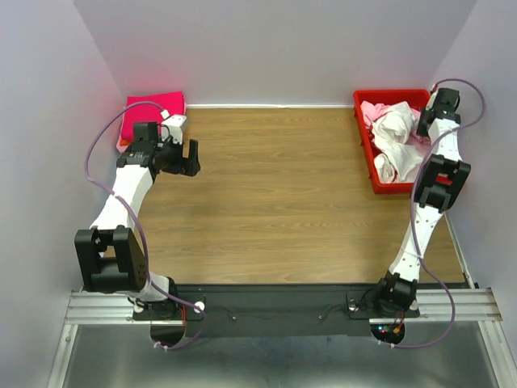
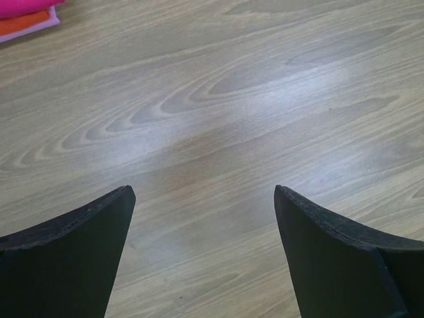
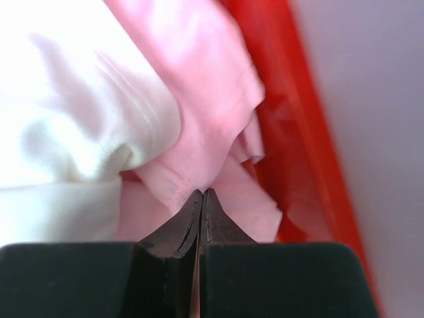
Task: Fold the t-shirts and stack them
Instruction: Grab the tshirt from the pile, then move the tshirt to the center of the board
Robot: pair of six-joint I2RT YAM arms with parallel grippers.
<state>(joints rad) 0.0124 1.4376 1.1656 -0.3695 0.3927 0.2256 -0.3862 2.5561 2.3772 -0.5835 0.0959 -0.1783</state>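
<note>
Step in hand: pick-up of the next shirt from the red tray (image 1: 388, 94), i.e. the very start of one more fold cycle. The right gripper (image 3: 201, 193) is down inside the tray, close to its outer wall, & its fingers (image 3: 173, 232) are pressed fully together w/ a fold of the light pink t-shirt (image 3: 212, 99) running into the tips. I judge it is pinched, but how much cloth sits btw. the tips I cannot tell. Just beside that fold, toward the inner side of the tray, lies a white t-shirt (image 3: 73, 112), touching the pink one, so both belong to the same tangled heap. The left gripper (image 2: 204, 192) hangs well apart from the tray, over bare tabletop (image 1: 275, 194), fingers wide, holding nothing. The folded stack (image 1: 153, 113) (hot pink on top, orange & pale layers under it in the left wrist view) is at the corner opposite the tray, along the same far edge. Next move, in my opinion: lift straight up out of the tray, slowly, & check that only the pink shirt comes; the white one may drag along bc. they touch. Then carry it from the tray to the open middle of the tabletop, where the left gripper prob. must take a second corner to spread it flat before folding.
</note>
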